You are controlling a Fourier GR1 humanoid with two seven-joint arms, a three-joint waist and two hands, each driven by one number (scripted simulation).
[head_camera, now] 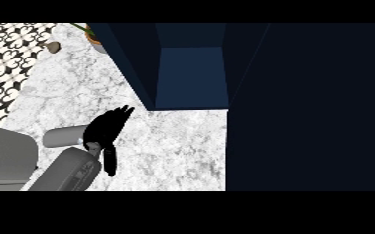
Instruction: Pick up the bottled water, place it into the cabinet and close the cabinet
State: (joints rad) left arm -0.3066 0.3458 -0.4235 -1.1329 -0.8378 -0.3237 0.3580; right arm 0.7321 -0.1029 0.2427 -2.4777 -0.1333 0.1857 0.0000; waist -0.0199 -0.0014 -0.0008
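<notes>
**A:** Where is the bottled water?

**B:** A pale grey, round-ended cylinder, which I take for the bottled water (62,136), shows at the left of the view, over the white, grey-veined marble counter (176,148). It is well apart from the dark navy cabinet (190,74).

**A:** Which way does it lie?

**B:** Its long axis runs nearly across the view, on its side rather than upright. The rounded end points left, and the other end is hidden behind the black left hand (106,131). I cannot tell which end carries the cap.

**A:** Is the hand grasping it?

**B:** I cannot tell. The hand overlaps the bottle's right end, but its dark shape hides whether it clasps the bottle or merely sits against it. The hand stretches up and to the right, towards the cabinet's lower left corner, and its grey forearm (70,173) comes in from the lower left.

**A:** And the cabinet?

**B:** It stands open, showing a blue inner compartment. A broad, dark door panel (300,109) fills the right side of the view.

**A:** The right hand?

**B:** It doesn't show.

**A:** Anything else?

**B:** A potted green plant (93,35) sits at the cabinet's upper left, and a black-and-white patterned tile floor (18,54) runs along the far left.
</notes>
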